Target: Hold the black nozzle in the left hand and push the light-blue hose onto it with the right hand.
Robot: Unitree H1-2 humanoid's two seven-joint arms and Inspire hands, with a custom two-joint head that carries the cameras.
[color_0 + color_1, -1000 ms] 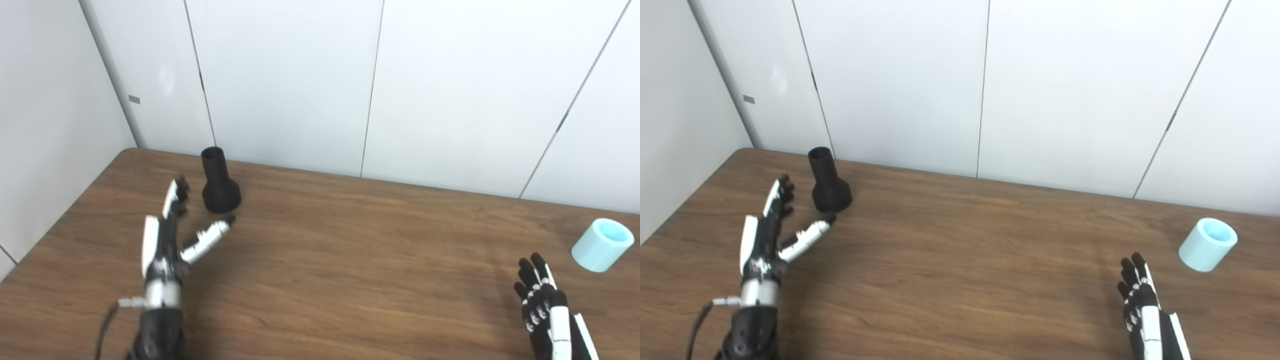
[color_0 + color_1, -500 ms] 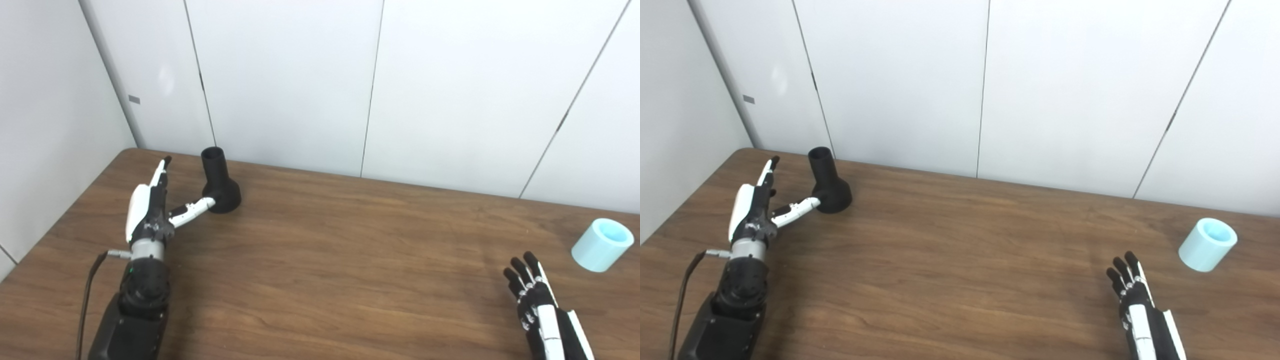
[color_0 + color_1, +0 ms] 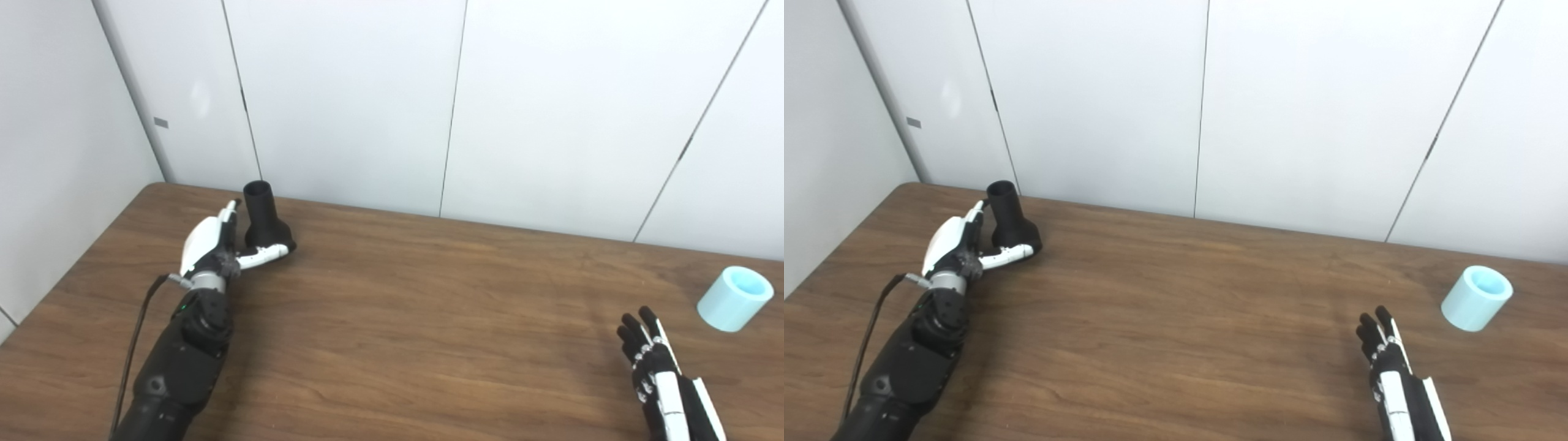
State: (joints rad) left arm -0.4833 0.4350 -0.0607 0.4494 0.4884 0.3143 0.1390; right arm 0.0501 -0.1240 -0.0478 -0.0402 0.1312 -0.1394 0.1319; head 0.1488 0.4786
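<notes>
The worktop is brown wood-grain with a smooth, faintly shiny finish. The black nozzle looks matt plastic, and the light-blue hose is smooth, pale plastic. Both hands, left hand and right hand, wear glossy white and black shells.

On the table stand one black nozzle near the far left corner and one light-blue hose piece near the right edge.

Two hands: left hand, right hand.

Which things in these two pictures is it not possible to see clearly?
- Left hand: whether it grips the black nozzle firmly; its own back hides the contact, both views.
- Right hand: wrist cut off by the bottom edge.
- Light-blue hose: inside depth, too small to tell.
</notes>
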